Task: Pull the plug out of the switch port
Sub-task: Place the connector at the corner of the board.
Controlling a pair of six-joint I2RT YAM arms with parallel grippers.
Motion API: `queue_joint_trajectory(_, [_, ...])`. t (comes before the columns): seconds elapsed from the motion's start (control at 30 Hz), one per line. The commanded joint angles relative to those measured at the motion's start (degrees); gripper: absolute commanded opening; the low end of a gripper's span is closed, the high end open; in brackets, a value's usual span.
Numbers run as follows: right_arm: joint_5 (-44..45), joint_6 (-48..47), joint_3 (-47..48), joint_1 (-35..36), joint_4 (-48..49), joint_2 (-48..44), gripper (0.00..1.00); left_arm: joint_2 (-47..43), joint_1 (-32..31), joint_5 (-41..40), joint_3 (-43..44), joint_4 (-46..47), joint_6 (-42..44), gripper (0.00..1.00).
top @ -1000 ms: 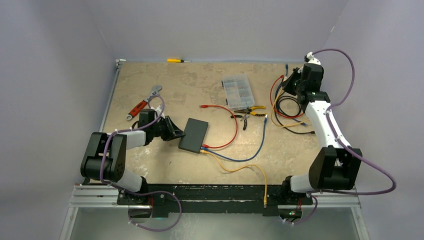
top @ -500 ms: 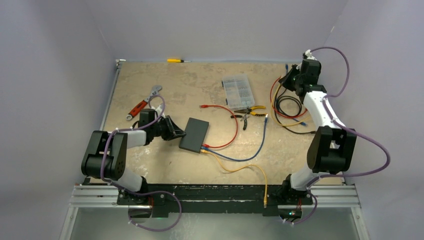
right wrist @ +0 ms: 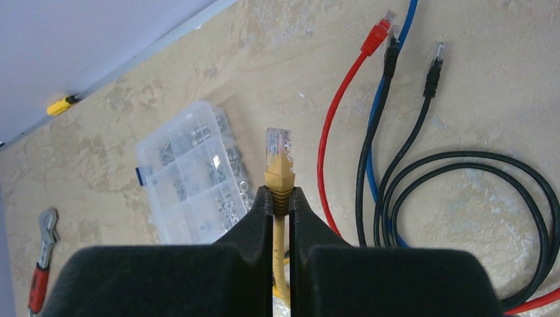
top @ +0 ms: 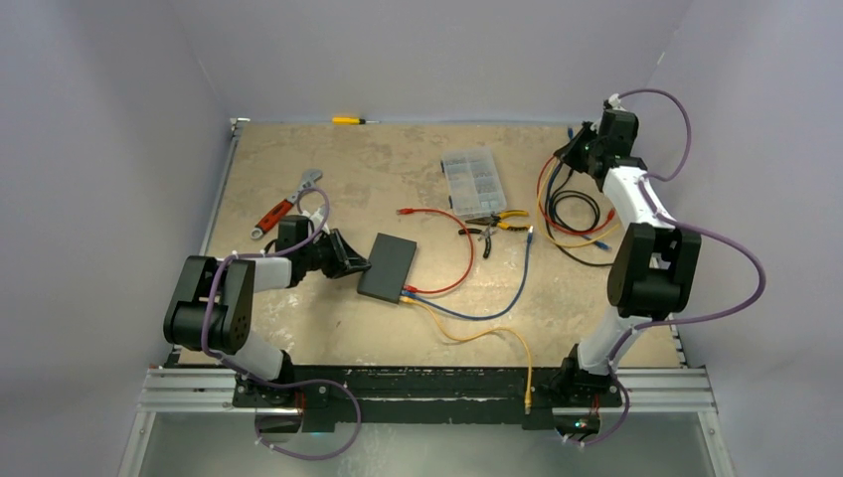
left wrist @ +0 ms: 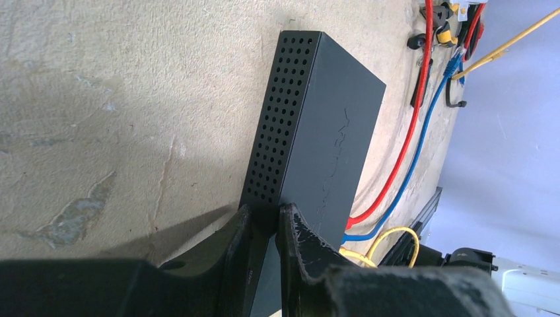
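Switch: the flat black box lies near the middle of the table, with its port edge turned toward the arm bases.
Left gripper: the left gripper is closed narrow on the switch's left side and pins it in place.
Right gripper: the right gripper is pinched tight on the boot of the yellow plug, clip end up. It is held in the air far right of and beyond the switch.
Done: as I read it, this plug is out, since it is free of any port and well apart from the switch.
Left: the plug is not yet set down and the switch not yet let go. A red cable, a blue cable and another yellow cable are plugged into the switch's near edge.
Edges: the right arm is folded close to the right wall, at the table corner far right of the switch.
Open room: there is bare tabletop left of and just beyond the switch. Right of it lie the organiser box, the pliers and coiled cables.
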Motion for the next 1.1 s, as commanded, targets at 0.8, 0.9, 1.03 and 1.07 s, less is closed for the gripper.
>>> queue_joint_trajectory(0.8, [-7.37,4.81,12.64,-6.85,6.15,15.59,0.06,2.91,-0.39,-13.29,-2.68,-9.43,4.24,0.13])
queue_joint_trajectory(0.9, [-7.52,4.45,12.80,-6.90,6.30,15.27,0.38,2.65,-0.41,-13.36,-2.73,-9.56,4.17,0.13])
queue_joint_trajectory(1.03, [-8.41,4.15,10.30,-6.90,8.59,12.93,0.71,2.51,-0.39,-13.44,-2.74,-9.61,4.04,0.13])
queue_joint_trajectory(1.07, [-8.86,4.15,9.44,-6.90,9.61,12.31,0.76,2.43,-0.39,-13.44,-2.83,-9.61,3.93,0.13])
